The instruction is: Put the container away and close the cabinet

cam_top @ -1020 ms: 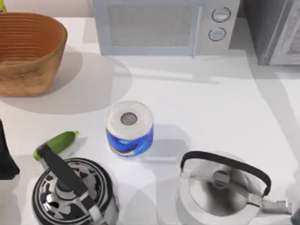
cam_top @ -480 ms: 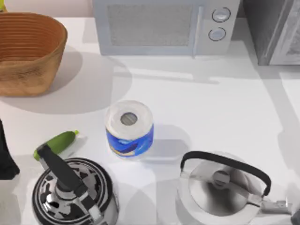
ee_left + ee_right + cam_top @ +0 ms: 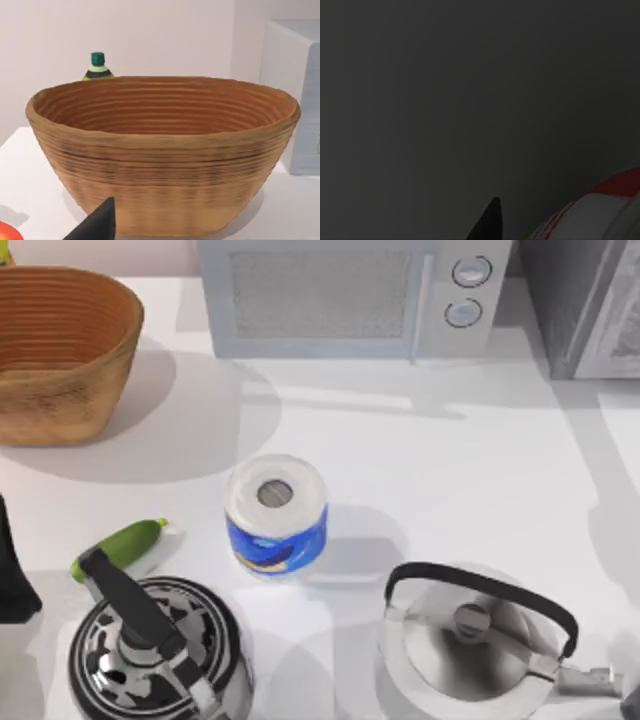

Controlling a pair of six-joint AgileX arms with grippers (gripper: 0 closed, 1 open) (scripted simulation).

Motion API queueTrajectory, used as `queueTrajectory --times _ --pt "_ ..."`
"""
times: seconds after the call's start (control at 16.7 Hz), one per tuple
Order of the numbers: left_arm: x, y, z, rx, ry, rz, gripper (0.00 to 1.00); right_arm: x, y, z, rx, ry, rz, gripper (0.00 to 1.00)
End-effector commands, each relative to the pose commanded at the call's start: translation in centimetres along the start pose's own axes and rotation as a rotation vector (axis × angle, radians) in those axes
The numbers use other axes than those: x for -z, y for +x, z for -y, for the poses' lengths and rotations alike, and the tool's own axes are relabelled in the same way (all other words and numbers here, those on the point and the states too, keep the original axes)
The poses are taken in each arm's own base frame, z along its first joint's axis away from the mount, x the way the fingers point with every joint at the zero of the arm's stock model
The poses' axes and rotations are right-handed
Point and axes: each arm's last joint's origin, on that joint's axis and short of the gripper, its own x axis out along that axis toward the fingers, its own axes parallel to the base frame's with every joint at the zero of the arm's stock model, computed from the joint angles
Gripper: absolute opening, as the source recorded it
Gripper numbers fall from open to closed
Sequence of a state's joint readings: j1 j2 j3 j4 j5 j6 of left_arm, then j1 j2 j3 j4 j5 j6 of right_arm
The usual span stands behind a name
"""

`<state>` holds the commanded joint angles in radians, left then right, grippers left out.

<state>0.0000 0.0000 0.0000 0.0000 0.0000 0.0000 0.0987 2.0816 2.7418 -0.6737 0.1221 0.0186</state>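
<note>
top view first: compared with a second ago nothing on the table [image 3: 450, 470] has shifted; the white-and-blue paper roll [image 3: 276, 512] is still upright near the middle, the woven basket [image 3: 60, 430] is at 10 o'clock from it, the microwave [image 3: 340, 300] at 12 and the grey cabinet [image 3: 590, 300] out at 2; the green cucumber [image 3: 120, 545] lies at 8 o'clock from the roll, just beside the black-patterned kettle [image 3: 150, 655] at 7, and the silver kettle [image 3: 470, 640] sits at 5; the one difference i can spot is the shadow along the table's right edge, which lies a little differently than before.

my left arm is parked at the table's left edge, around 8 o'clock from the roll; from its wrist camera my left gripper [image 3: 97, 225] shows as a dark tip in front of the basket, with a green-capped bottle [image 3: 98, 67] poking up behind the rim; can't tell whether it's clenched or released.

the right wrist view is dark; my right gripper [image 3: 487, 222] is a black tip there, and the container [image 3: 615, 200] shows as a red and white curve close beside it; whether i'm grasping it or have let go, i can't tell.
</note>
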Motion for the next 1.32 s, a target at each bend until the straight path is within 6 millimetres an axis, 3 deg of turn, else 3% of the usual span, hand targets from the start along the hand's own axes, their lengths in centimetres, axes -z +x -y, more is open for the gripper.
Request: queueTrajectory --times 0.78,1.32 --pt "0.0 0.0 0.0 0.0 0.0 0.0 1.0 0.0 0.0 0.0 0.0 0.0 0.0 0.98" --pt "0.0 0.0 0.0 0.0 0.0 0.0 1.0 0.0 -0.01 -0.09 -0.002 0.0 0.0 1.0"
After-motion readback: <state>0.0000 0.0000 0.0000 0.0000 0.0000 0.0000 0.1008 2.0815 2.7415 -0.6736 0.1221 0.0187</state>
